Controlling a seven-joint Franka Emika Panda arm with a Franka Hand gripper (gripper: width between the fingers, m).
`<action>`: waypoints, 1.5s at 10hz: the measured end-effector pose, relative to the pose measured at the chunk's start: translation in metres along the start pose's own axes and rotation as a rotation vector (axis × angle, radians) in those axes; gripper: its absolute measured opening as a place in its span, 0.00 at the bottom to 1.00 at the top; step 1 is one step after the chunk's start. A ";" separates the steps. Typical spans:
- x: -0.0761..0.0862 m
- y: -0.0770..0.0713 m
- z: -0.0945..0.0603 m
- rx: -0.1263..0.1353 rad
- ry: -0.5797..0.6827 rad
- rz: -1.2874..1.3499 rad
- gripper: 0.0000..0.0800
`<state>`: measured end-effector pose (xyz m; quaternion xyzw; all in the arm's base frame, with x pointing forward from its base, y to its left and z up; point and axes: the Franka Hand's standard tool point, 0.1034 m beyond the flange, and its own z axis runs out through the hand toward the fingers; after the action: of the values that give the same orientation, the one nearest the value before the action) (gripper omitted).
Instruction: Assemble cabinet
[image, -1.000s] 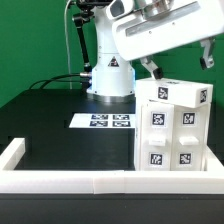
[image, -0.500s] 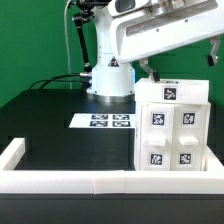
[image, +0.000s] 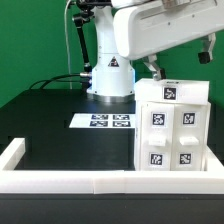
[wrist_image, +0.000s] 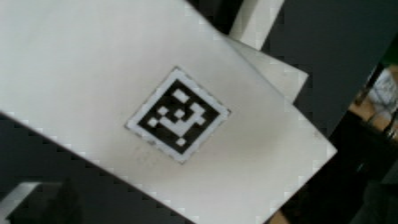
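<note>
The white cabinet body (image: 172, 125) stands upright at the exterior view's right, just behind the front border. It has tags on its top and on its front inserts. My gripper (image: 178, 63) hovers just above and behind its top. One dark finger (image: 151, 68) shows near the top's left corner and another (image: 207, 56) at the far right. The jaws look spread wide and hold nothing. The wrist view is filled by a white tagged cabinet face (wrist_image: 183, 113), very close. A finger shows at the bottom left there.
The marker board (image: 102, 122) lies flat on the black table in front of the robot base (image: 110, 82). A low white border frame (image: 70, 181) runs along the front and the left side. Cables trail at the back left.
The hand has turned above the cabinet top. The cabinet's top has turned into line with its body.
</note>
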<state>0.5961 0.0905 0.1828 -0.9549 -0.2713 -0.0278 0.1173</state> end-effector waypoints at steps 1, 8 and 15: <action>-0.003 0.005 0.000 -0.001 -0.001 -0.057 1.00; -0.008 0.010 0.012 -0.011 -0.011 -0.569 1.00; -0.014 0.012 0.030 -0.029 -0.015 -0.620 0.97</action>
<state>0.5903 0.0806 0.1490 -0.8283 -0.5502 -0.0589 0.0875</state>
